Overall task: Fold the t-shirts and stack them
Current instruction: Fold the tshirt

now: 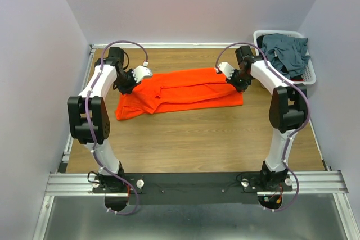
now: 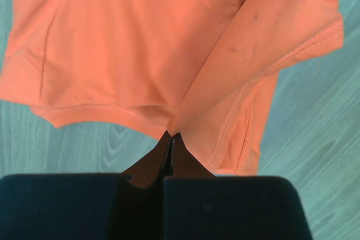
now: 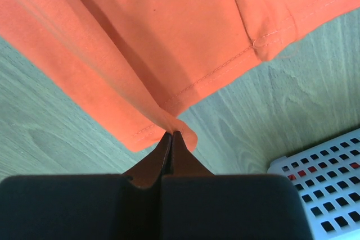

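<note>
A white slatted basket (image 1: 311,75) sits at the far right corner of the wooden table (image 1: 197,139), tucked against the pale walls (image 1: 39,54). A heap of slate-blue t-shirts (image 1: 287,51) is bundled inside it, spilling a little over the rim. The basket lies just beyond and to the right of the right arm's elbow; in the right wrist view one corner of it shows close beside the claw. The rest of the tabletop nearer the arms is bare wood, and a metal rail (image 1: 191,179) carrying both bases runs along the near edge. Nothing lies between the two arms except the shirt they are working on.

The orange-red t-shirt (image 1: 185,91) is stretched left to right across the far middle of the table, lying mostly flat with long creases and one layer doubled over another. Its left end bunches and sags towards the near side.

The left claw (image 2: 170,137) is clenched on the shirt's left end, its tips pinched together on a fold of cloth by the hem, with the fabric fanning away from it. The right claw (image 3: 171,135) is likewise clamped tight on a stitched corner at the shirt's right end, and the cloth spreads away to the left from there.
</note>
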Action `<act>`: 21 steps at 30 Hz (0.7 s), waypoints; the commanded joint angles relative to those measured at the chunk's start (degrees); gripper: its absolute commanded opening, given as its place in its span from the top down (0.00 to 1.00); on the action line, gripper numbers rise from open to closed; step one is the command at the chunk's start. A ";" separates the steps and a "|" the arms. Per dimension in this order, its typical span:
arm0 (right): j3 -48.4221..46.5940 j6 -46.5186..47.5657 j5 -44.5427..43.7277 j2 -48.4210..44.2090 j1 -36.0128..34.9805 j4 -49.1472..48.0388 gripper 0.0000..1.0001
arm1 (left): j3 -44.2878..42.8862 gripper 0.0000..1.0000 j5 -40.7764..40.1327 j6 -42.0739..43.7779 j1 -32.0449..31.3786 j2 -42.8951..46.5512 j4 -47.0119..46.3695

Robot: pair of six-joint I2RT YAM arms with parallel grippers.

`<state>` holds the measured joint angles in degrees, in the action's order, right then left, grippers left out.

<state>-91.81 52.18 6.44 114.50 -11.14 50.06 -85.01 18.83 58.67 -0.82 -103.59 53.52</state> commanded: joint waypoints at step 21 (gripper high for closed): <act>-4.34 0.64 -1.43 4.68 0.68 1.44 0.99 | -5.78 1.00 -1.25 1.27 -0.06 -7.50 -0.17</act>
<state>-94.67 52.18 6.35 117.99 -10.92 50.48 -88.75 18.59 59.16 -0.82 -110.10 53.34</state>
